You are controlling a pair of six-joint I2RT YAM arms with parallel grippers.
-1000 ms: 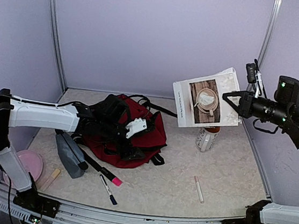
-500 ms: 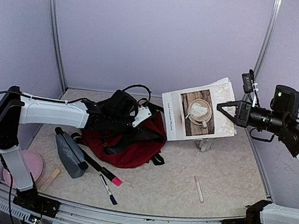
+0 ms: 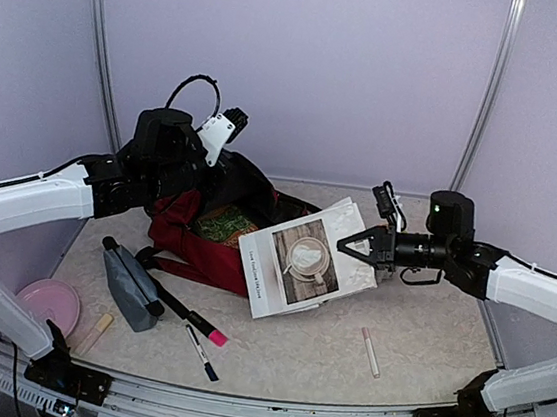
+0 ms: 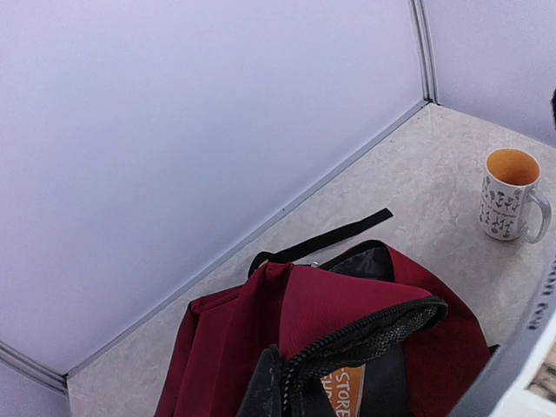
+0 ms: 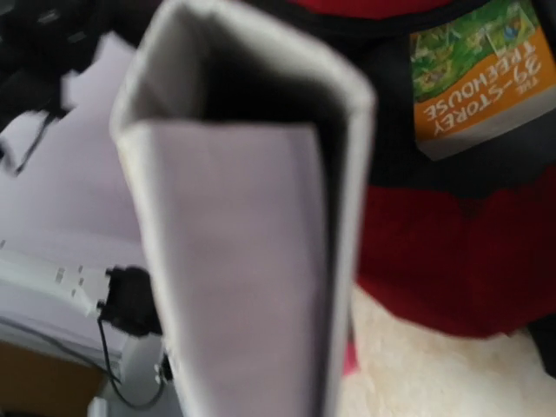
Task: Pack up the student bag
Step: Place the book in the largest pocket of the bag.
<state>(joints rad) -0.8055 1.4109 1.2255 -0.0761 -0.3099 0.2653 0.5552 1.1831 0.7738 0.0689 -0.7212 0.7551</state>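
Note:
The student bag [image 3: 215,254], dark red with black straps, lies at the back left with its mouth pulled up and open. A green and orange book [image 3: 222,224] shows inside it. My left gripper [image 3: 182,190] is shut on the bag's black zipper edge [image 4: 365,334] and holds it up. My right gripper [image 3: 357,248] is shut on a white book with a coffee-cup cover [image 3: 303,260], tilted just right of the bag's mouth. In the right wrist view that white book [image 5: 252,261] fills the frame edge-on and hides the fingers, with the book inside the bag [image 5: 478,78] behind it.
A grey pencil pouch [image 3: 131,287], a pink plate [image 3: 46,303], a pink-tipped marker [image 3: 197,322], a pen [image 3: 202,353] and a beige tube [image 3: 95,333] lie front left. A white stick [image 3: 371,352] lies front right. A patterned mug [image 4: 508,195] stands right of the bag.
My left gripper shut on the bag's zipper edge and lifted it, opening the mouth. My right arm brought the white book down and left, close to the bag.

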